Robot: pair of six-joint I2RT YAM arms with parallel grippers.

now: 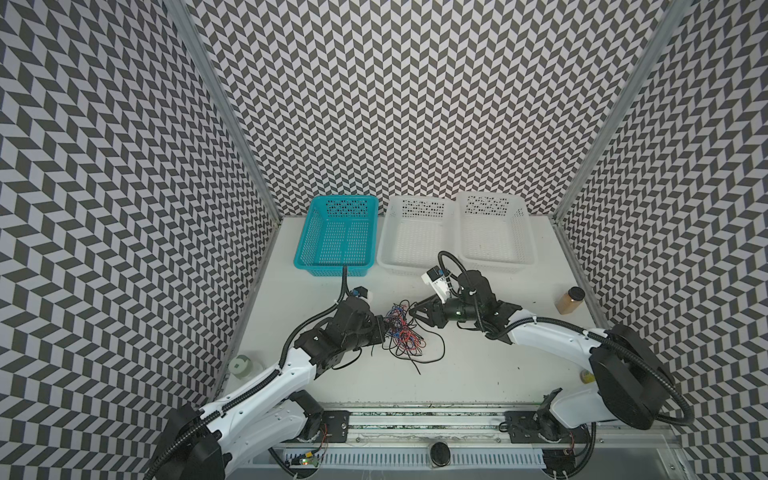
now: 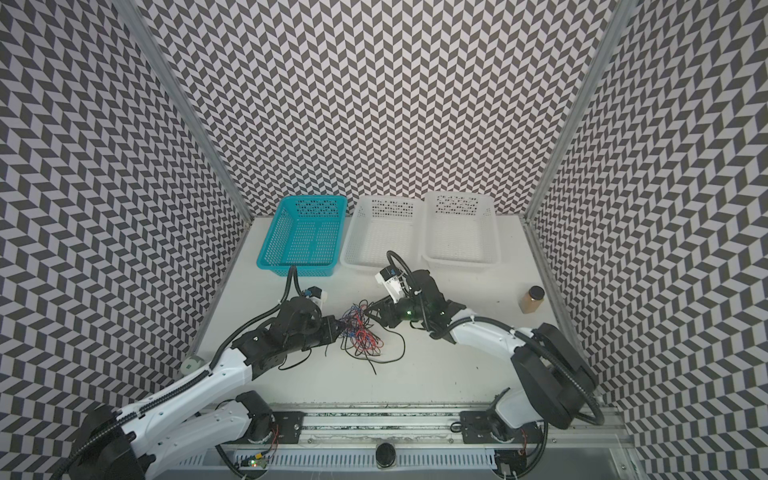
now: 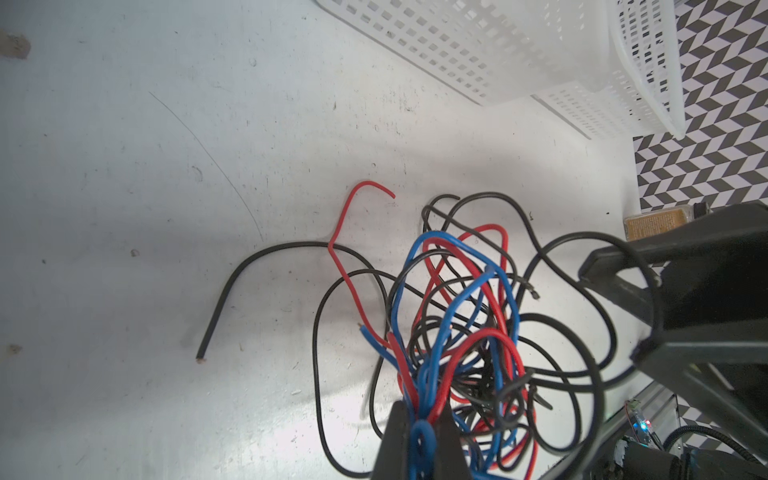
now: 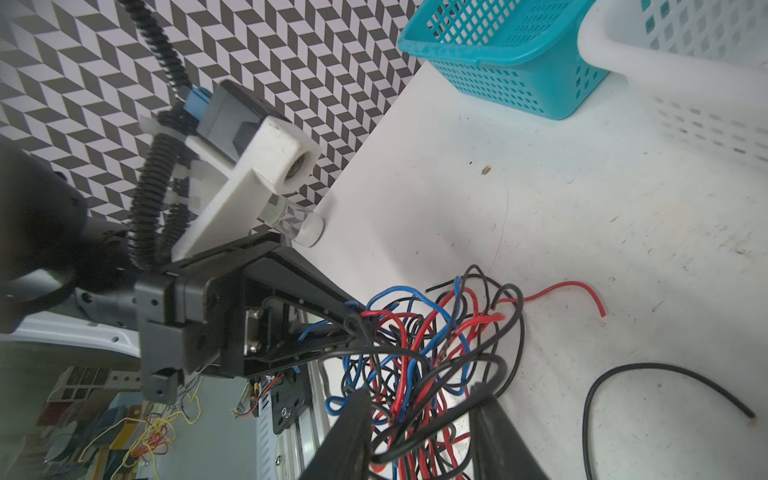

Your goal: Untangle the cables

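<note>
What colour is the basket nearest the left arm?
The basket is teal; it shows best in a top view.

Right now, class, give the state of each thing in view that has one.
Tangle of thin black, red and blue cables: knotted, on the table.
Left tool: shut on the cables.
Right tool: open, astride cable loops.
Teal plastic basket: empty.
Two white plastic baskets: empty.
Amber jar, black lid: capped.
</note>
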